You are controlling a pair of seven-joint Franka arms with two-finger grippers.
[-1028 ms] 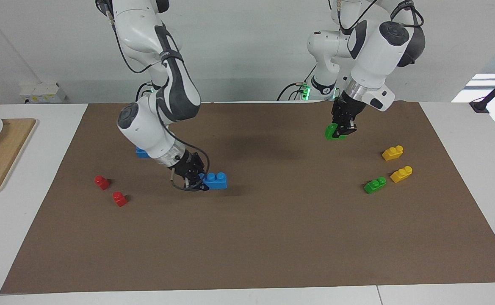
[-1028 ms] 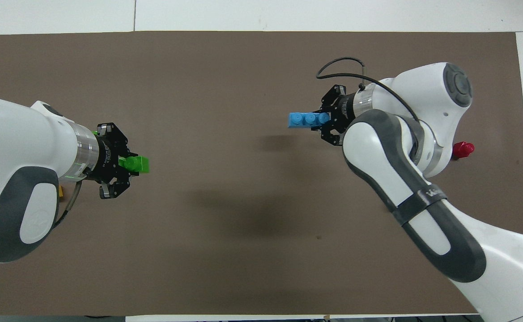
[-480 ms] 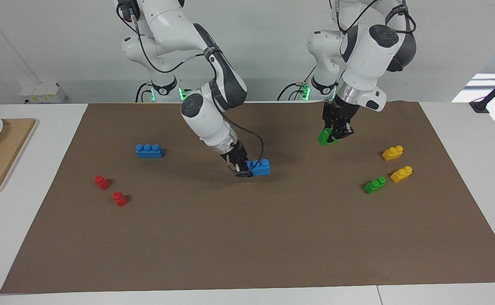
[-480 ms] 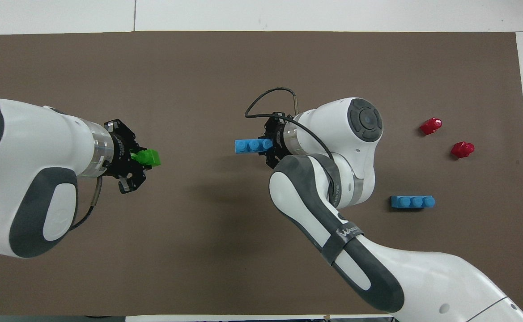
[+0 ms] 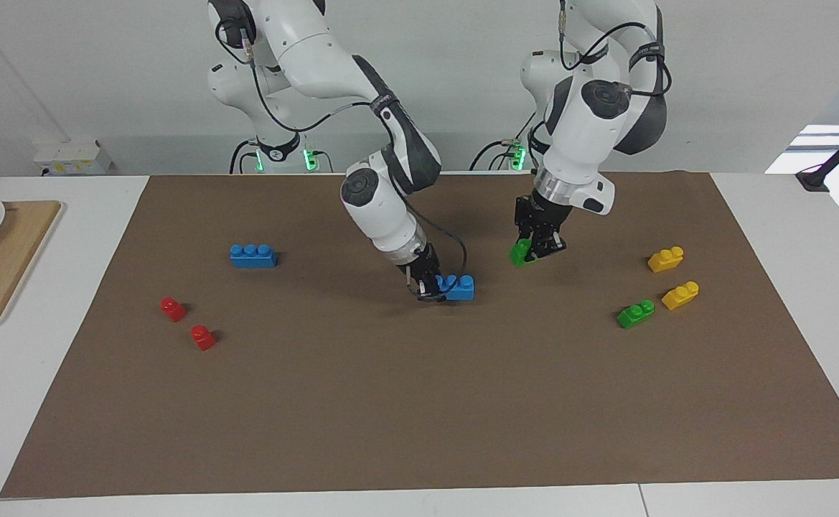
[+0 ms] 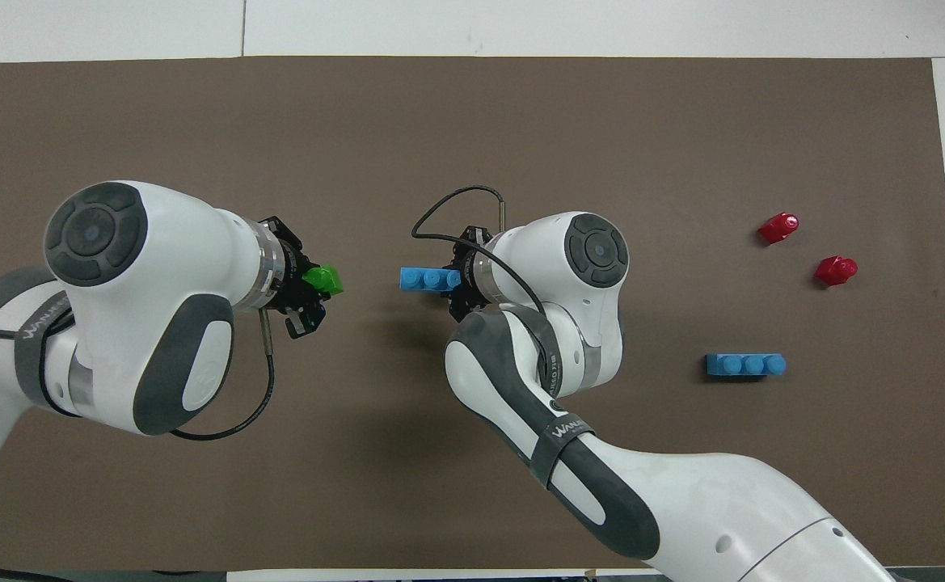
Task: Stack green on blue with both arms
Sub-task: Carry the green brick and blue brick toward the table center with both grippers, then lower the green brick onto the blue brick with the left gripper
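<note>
between the green brick (image 5: 520,253) in my left gripper (image 5: 540,248) and the blue brick (image 5: 458,287) in my right gripper (image 5: 428,284) i see only bare mat (image 5: 419,416). the spare blue brick (image 5: 252,255) and spare green brick (image 5: 635,314) lie well apart.

A dark grey band (image 6: 563,430) on the right arm (image 6: 682,501) carries white lettering, not legible in full. A like band (image 6: 31,331) wraps the left arm (image 6: 116,323).

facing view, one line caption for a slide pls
Right hand grips a blue brick; left hand carries a green brick toward it.
</note>
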